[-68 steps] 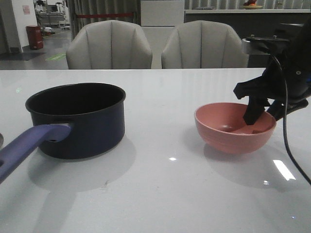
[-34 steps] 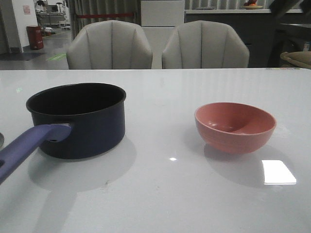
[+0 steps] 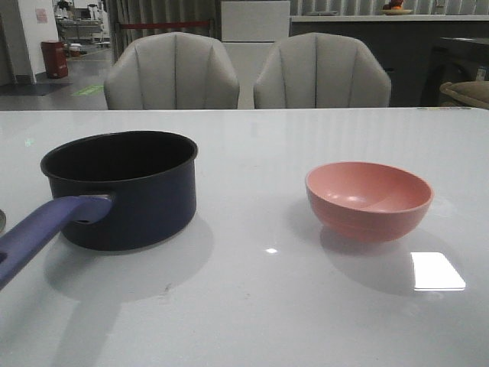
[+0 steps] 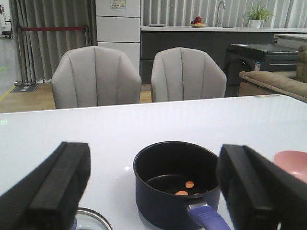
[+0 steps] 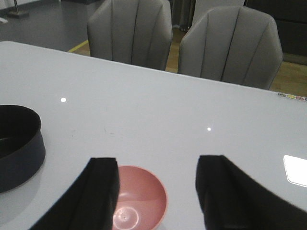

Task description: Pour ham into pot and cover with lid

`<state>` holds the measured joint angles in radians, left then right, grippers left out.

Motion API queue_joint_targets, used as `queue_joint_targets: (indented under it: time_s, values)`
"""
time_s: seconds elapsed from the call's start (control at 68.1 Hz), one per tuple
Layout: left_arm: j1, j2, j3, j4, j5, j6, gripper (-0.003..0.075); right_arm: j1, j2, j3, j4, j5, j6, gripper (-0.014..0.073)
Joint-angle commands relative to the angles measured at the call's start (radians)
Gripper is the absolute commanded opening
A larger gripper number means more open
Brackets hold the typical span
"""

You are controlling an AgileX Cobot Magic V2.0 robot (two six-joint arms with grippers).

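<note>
Start at your left: the lid (image 4: pixel 91 220) lies just beside the pot (image 3: pixel 122 187), its glass edge peeking between the released fingers of your left gripper (image 4: pixel 156 191), which hangs above, likely lined up to fetch it. The ham (image 4: pixel 186 188) already sits inside the pot. Farther right, the pink bowl (image 3: pixel 369 200) stands empty and upright on the table (image 3: pixel 252 306), your right gripper (image 5: pixel 156 191) spread open above it.

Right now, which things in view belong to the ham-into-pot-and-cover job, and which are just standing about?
Belong to the job:
- pot, uncovered
- ham, pieces already inside the pot
- lid, only its edge visible beside the pot
- pink bowl, looks empty

Just standing about:
- two grey chairs behind the table
</note>
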<state>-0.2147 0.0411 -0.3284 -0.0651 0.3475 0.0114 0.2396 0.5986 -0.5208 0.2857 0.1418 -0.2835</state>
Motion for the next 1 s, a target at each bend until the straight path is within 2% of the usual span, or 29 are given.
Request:
queue_joint_targets:
  time_s: [0.0,0.206,0.338,0.382,0.543,0.632,0.867,0.984]
  values:
    - [-0.006,0.011,-0.025,-0.009,-0.080,-0.005,0.0572,-0.001,-0.115,0.085,0.020,-0.132,0.000,0.0470]
    - [-0.006,0.011,-0.025,-0.009,-0.080,-0.005,0.0572,-0.001,-0.314,0.314,0.023,-0.257,0.001,0.0466]
    - [-0.006,0.011,-0.025,-0.009,-0.080,-0.005,0.0572,-0.001,-0.349,0.375,0.023,-0.299,0.001,0.0461]
    - [-0.006,0.011,-0.025,-0.009,-0.080,-0.005,0.0572,-0.001,-0.349,0.376,0.023,-0.296,0.001,0.0425]
    - [-0.006,0.011,-0.025,-0.009,-0.080,-0.005,0.0572,-0.001,-0.349,0.376,0.023,-0.272,0.001,0.0125]
    - [-0.006,0.011,-0.025,-0.011,-0.078,-0.005,0.0572,-0.001,-0.349,0.376,0.023,-0.258,0.001,0.0154]
    - [-0.006,0.039,-0.044,-0.005,-0.085,-0.005,0.0578,-0.001,-0.349,0.376,0.023,-0.254,0.001,0.0153]
    - [-0.006,0.123,-0.104,-0.001,-0.020,-0.005,0.0627,-0.001,-0.349,0.376,0.023,-0.254,0.001,0.0153]
